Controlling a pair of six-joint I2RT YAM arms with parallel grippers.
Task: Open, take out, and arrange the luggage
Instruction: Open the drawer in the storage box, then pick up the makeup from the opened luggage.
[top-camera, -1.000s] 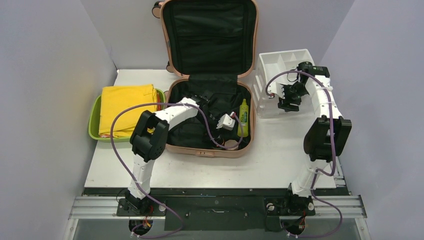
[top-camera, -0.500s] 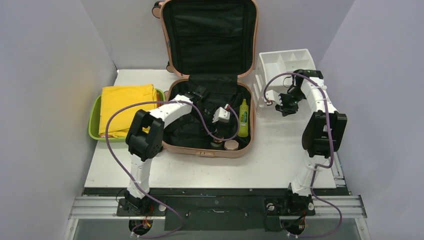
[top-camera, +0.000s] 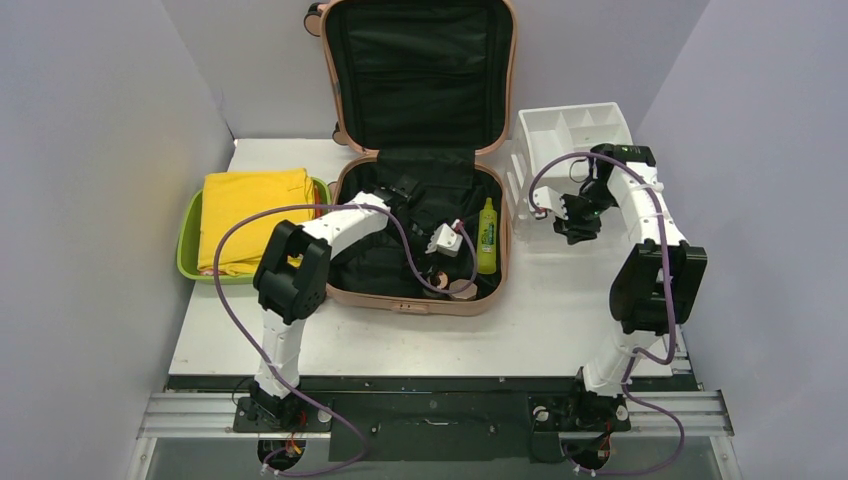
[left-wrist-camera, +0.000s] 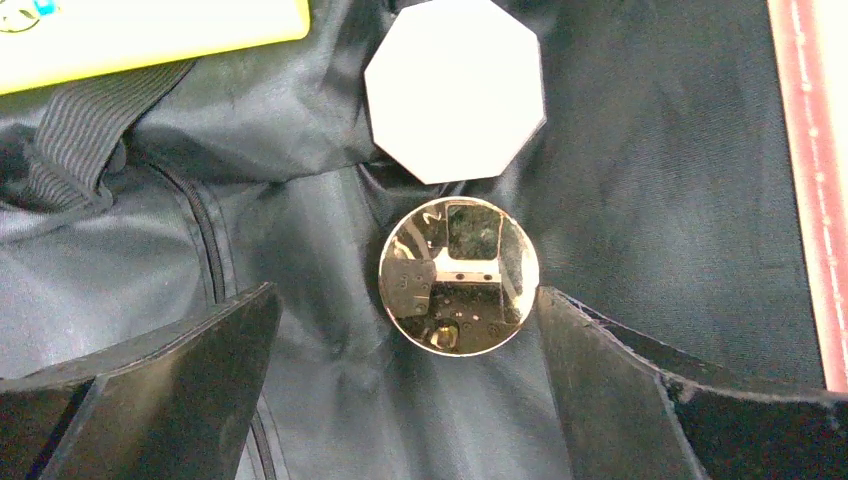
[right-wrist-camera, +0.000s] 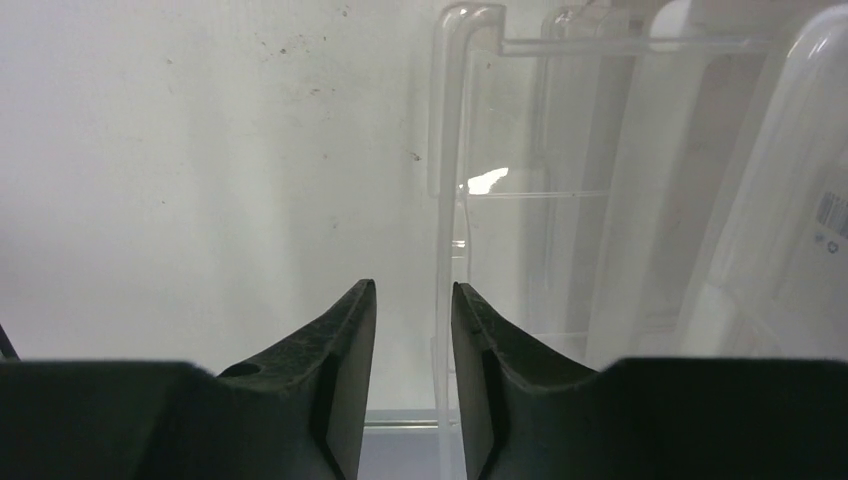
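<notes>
The luggage (top-camera: 400, 300) lies open on the counter (top-camera: 560, 320) toward 12 o'clock. Its lid stands upright against the back wall and its top edge is cut off by the overhead view. The black lining (left-wrist-camera: 650, 200) is crumpled, so what lies in its folds is hard to make out.

The left pincer (top-camera: 450, 275) reaches into the lower half with its jaws spread wide and clamped on nothing. In the wrist view, a shiny round cap (left-wrist-camera: 459, 276) sits between the fingers, touching neither. Its mirrored face shows only reflections. An octagonal lid (left-wrist-camera: 455, 90) lies just beside it at its 12 o'clock. At 11 o'clock is a yellow-green bottle (left-wrist-camera: 150, 35), mostly cut off there but seen whole from above (top-camera: 487, 235).

The right pincer (top-camera: 573, 232) hangs at the near side of the white organizer (top-camera: 570, 125), which is at the counter's 2 o'clock. Its jaws are only slightly apart, with bare counter showing in the gap. A clear plastic edge (right-wrist-camera: 445, 200) lines up with the right finger. I cannot tell whether they touch.

At 9 o'clock a green tub (top-camera: 188, 240) is almost hidden under a folded yellow cloth (top-camera: 250, 215).
</notes>
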